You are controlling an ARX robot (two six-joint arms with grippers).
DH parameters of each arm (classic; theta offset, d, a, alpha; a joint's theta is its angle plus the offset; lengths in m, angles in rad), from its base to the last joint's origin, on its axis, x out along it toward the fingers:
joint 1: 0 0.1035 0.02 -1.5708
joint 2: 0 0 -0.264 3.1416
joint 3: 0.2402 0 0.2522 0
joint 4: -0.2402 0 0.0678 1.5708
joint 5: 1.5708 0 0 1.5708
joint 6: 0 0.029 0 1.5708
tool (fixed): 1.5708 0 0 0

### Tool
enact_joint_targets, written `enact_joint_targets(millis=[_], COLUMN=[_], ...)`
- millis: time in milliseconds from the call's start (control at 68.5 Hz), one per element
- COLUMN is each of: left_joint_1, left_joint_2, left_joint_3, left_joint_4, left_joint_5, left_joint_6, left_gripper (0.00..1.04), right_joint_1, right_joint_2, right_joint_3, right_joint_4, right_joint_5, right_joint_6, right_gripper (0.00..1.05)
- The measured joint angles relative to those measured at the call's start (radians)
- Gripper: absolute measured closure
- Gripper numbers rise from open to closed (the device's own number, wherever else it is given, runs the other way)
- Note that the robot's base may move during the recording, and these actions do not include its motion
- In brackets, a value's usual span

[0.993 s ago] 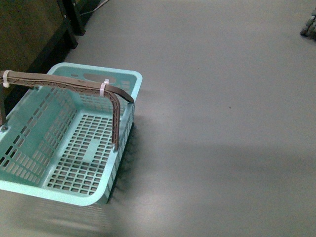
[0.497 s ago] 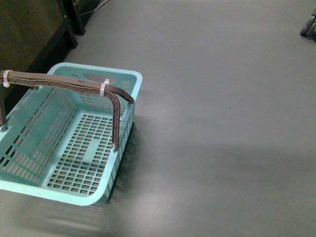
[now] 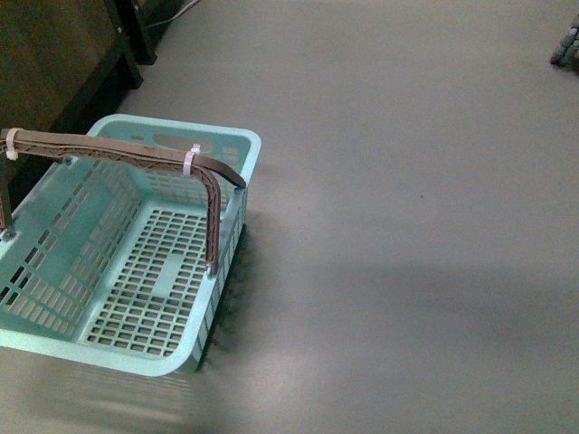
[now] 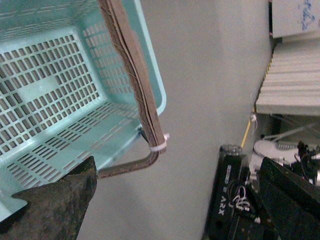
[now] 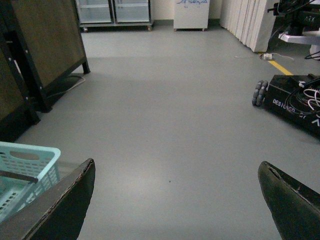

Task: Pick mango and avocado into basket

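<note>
Grippers both spread wide, nothing held: left gripper (image 4: 177, 172) hangs above the basket (image 3: 251, 149) at its handle corner; right gripper (image 5: 176, 170) is over bare grey floor (image 3: 407, 181), with only a basket corner showing in its view. Basket sits on the floor, front-left, its left side cut off by the front view's edge. Brown handle (image 3: 136, 155) stands upright, white zip tie (image 3: 191, 161) near its bend.

Front view: the basket (image 3: 231, 145) is cut by the left frame edge; its handle (image 3: 127, 155) runs out of frame there. Right wrist view — one basket corner only. Left wrist view: a finger (image 4: 55, 205) of the left gripper (image 4: 177, 167) covers part of the basket wall. A dark object (image 3: 568, 50) at the front view's edge — a wheel of a mobile robot base.
</note>
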Motion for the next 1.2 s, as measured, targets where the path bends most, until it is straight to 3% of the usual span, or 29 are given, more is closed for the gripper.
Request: enact_joint_targets(millis=[175,365,803,1198], left_joint_1=[-0.028,-0.062,-0.095,-0.111], left_joint_2=[0.378,0.654,0.937,0.990], left_joint_3=[0.128,0.302,0.638,0.687], left_joint_4=[0.149,0.199,0.211,0.200], left_joint_5=[-0.063,-0.108,-0.137,-0.148], left_joint_6=[-0.105,-0.141,-0.178,-0.142], left_gripper=[0.08,0.08,0.09,0.74], right_joint_1=[0.000,0.000,0.000,0.000], right_joint_2=[0.000,0.000,0.000,0.000], right_joint_3=[0.000,0.000,0.000,0.000], right_joint_4=[0.000,0.000,0.000,0.000], right_joint_5=[0.000,0.000,0.000,0.000], right_joint_6=[0.000,0.000,0.000,0.000], right_gripper=[0.09,0.09,0.09,0.09])
